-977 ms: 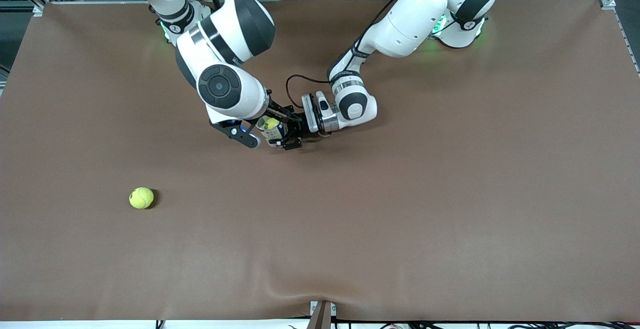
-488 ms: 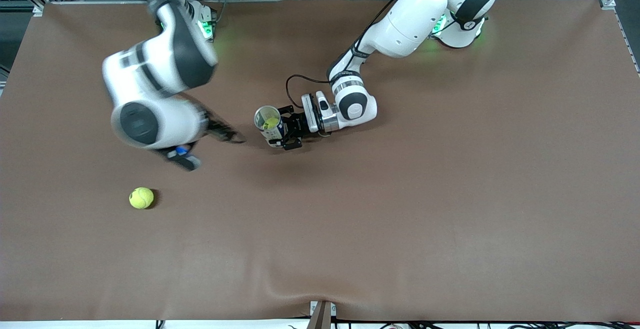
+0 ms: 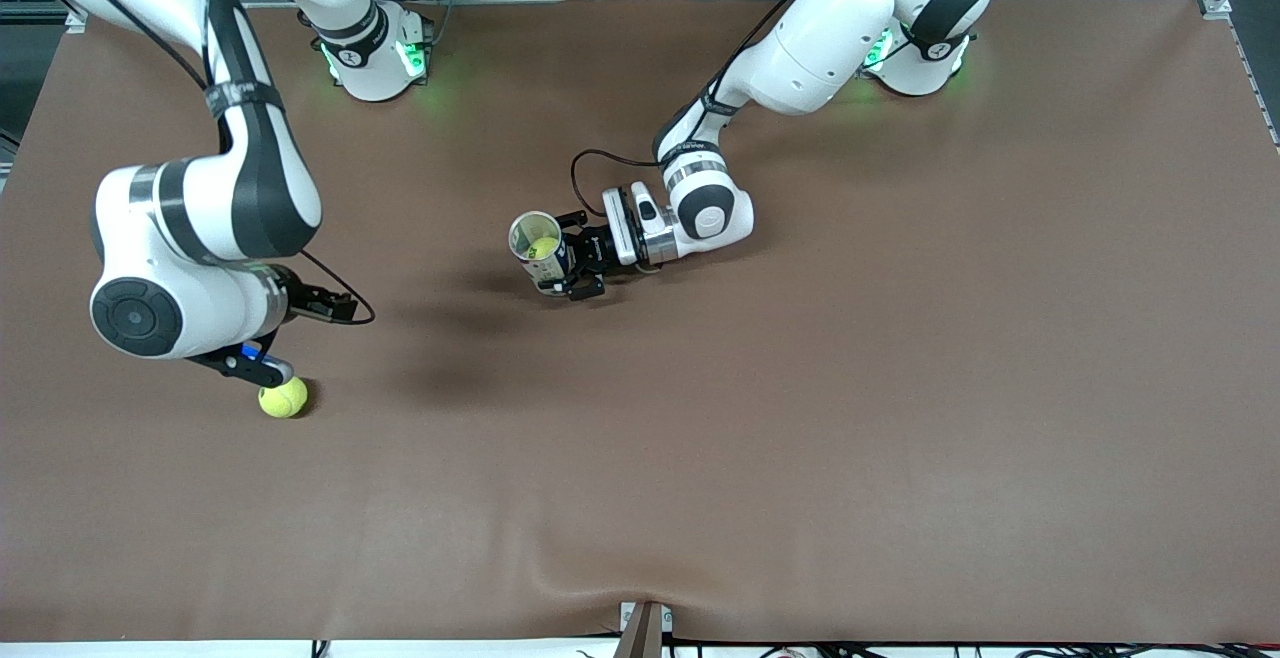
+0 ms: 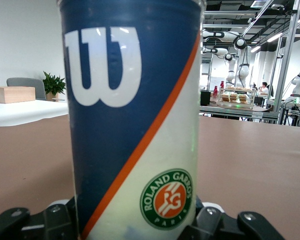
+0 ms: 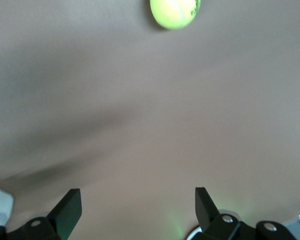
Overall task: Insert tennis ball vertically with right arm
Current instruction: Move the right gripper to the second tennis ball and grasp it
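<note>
A loose yellow tennis ball (image 3: 283, 396) (image 5: 175, 12) lies on the brown table toward the right arm's end. My right gripper (image 3: 262, 370) (image 5: 137, 207) hangs just beside and above it, open and empty. In the right wrist view the ball sits well ahead of the fingertips (image 5: 70, 206). At the table's middle stands an upright blue and white ball can (image 3: 520, 238) (image 4: 135, 115) with its top open. Another yellow ball (image 3: 543, 247) rests inside it. My left gripper (image 3: 562, 258) (image 4: 135, 225) is shut on the can's lower part from the side.
The left arm's cable (image 3: 590, 163) loops over the table beside the can. A ripple in the brown table cover (image 3: 640, 578) rises near the front edge. The rest of the cover (image 3: 900, 388) is bare.
The right arm has swung away from over the can toward its own end of the table and now hangs by the loose ball. The left arm and the can have stayed put.
</note>
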Motion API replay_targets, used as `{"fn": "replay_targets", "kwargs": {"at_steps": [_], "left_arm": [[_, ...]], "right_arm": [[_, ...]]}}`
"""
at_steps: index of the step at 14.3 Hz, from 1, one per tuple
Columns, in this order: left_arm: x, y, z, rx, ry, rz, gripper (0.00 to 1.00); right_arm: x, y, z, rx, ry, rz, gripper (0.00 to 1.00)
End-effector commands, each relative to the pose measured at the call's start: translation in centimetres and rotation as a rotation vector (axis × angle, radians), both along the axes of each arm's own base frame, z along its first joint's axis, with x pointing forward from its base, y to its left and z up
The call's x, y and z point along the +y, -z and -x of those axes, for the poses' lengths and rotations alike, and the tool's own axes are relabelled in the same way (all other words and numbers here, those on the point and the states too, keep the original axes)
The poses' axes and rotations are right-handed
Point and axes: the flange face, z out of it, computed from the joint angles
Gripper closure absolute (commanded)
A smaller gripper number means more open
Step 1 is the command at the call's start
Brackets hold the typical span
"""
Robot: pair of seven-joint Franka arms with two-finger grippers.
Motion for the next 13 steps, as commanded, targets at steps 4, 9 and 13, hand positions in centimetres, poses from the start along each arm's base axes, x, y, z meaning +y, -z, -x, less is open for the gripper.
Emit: {"fn": "replay_targets", "kwargs": {"at_steps": [4, 9, 13], "left_arm": [[0.0, 1.9, 1.3, -0.346, -0.081, -0.097, 0.28], [0.0, 2.0, 1.4, -0.345, -0.081, -0.098, 0.27], [-0.1, 1.9, 1.4, -0.345, -0.081, -0.096, 0.27]], "right_arm": [[-1.6, 5.5, 0.3, -0.093, -0.049, -0.022, 0.0], [-2.2, 8.4, -0.6, -0.117, -0.067, -0.028, 0.0], [-6.0, 9.9, -1.8, -0.15, -0.178, -0.001, 0.0]]}}
